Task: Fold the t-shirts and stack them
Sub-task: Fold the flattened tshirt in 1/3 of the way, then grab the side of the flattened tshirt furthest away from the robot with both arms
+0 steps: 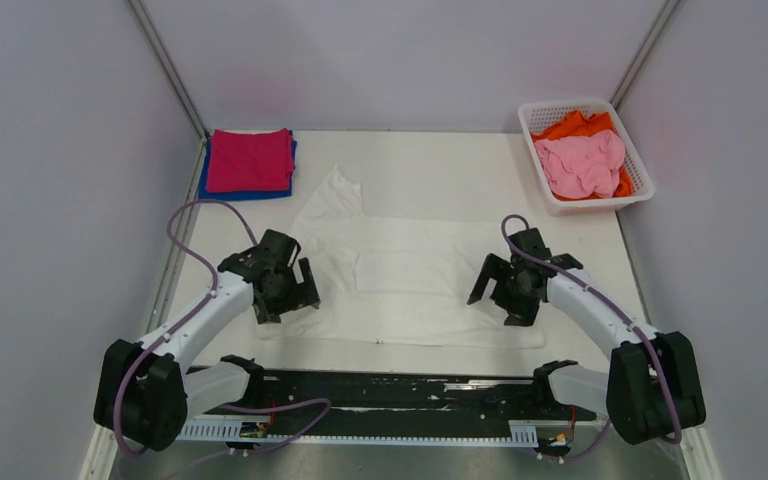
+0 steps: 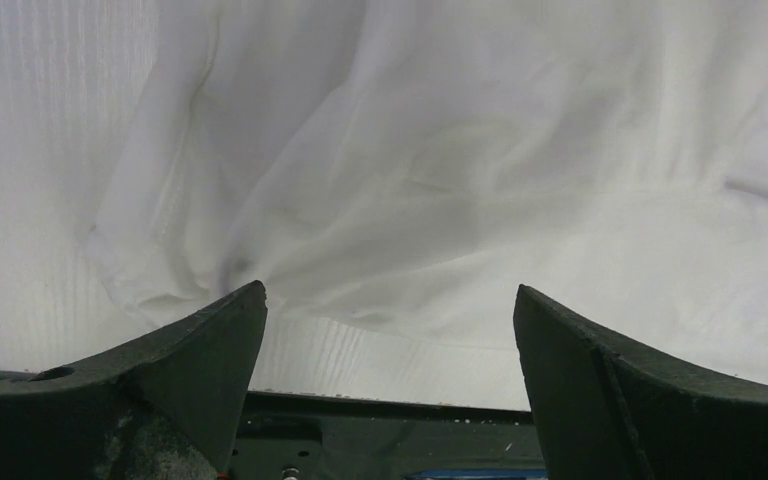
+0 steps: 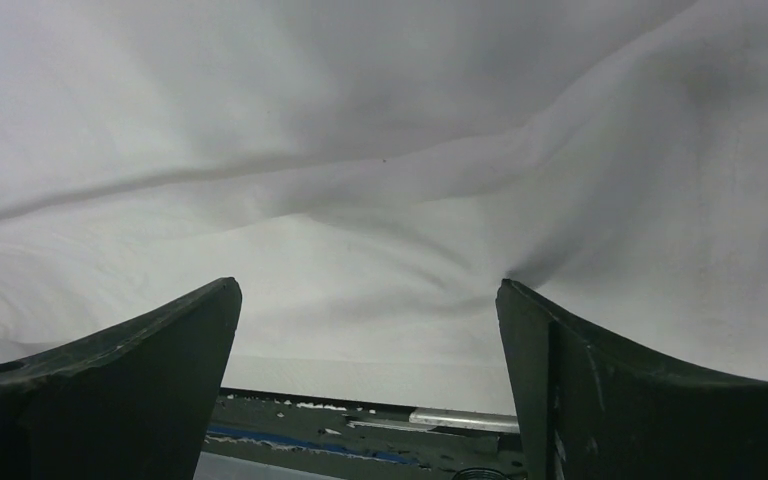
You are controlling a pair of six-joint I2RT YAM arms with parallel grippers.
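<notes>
Top external view: both arms poised at the white tee's near edge

A white t-shirt (image 1: 410, 270) lies spread flat across the middle of the frame, a sleeve reaching toward the upper left. The left gripper (image 1: 300, 285) and right gripper (image 1: 490, 290) hover over its lower corners, 1 on each side. Both wrist views show the fingers spread wide with only rumpled cloth between them, gripping nothing.

At upper left, a folded magenta tee (image 1: 250, 158) sits on a folded blue tee (image 1: 212, 186), so 2 look done. The basket (image 1: 572, 104) at upper right holds a pink tee (image 1: 582, 165) on an orange tee (image 1: 572, 125).

The step in hand seems to be the first fold of the white tee. Next, each gripper likely needs to move away from the near edge, still open, the left one toward the sleeve at the upper left.
</notes>
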